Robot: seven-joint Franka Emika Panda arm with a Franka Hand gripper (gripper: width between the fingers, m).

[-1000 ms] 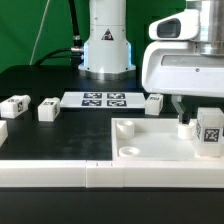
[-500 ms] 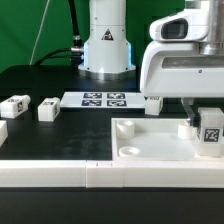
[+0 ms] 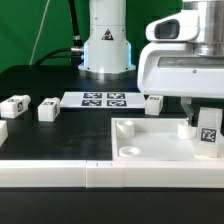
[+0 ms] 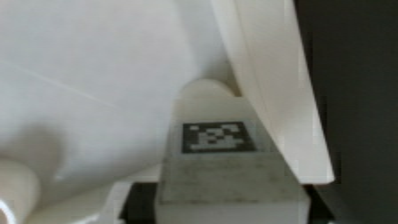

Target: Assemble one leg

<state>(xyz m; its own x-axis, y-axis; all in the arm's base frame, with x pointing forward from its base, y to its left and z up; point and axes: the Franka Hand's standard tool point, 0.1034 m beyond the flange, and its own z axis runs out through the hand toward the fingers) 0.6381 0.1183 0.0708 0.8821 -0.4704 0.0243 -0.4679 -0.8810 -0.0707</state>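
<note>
From my station I see the gripper [image 3: 203, 118] low at the exterior view's right, over the near right corner of the white tabletop [image 3: 150, 143]. Its fingers are closed on the leg [image 3: 208, 131], a small white block whose tag faces the camera. The leg stands upright and a little tilted, and its lower end is at the tabletop surface or just above it; I cannot tell if it touches.

In the wrist view the leg [image 4: 217, 150] shows its tag between two dark finger pads [image 4: 141, 203], which press it from both sides, and the raised rim of the tabletop [image 4: 267, 70] runs just beside it.

Four other legs lie on the black table: three at the exterior view's left [image 3: 15, 104] [image 3: 48, 110] and one [image 3: 153, 103] near the marker board [image 3: 102, 99].
</note>
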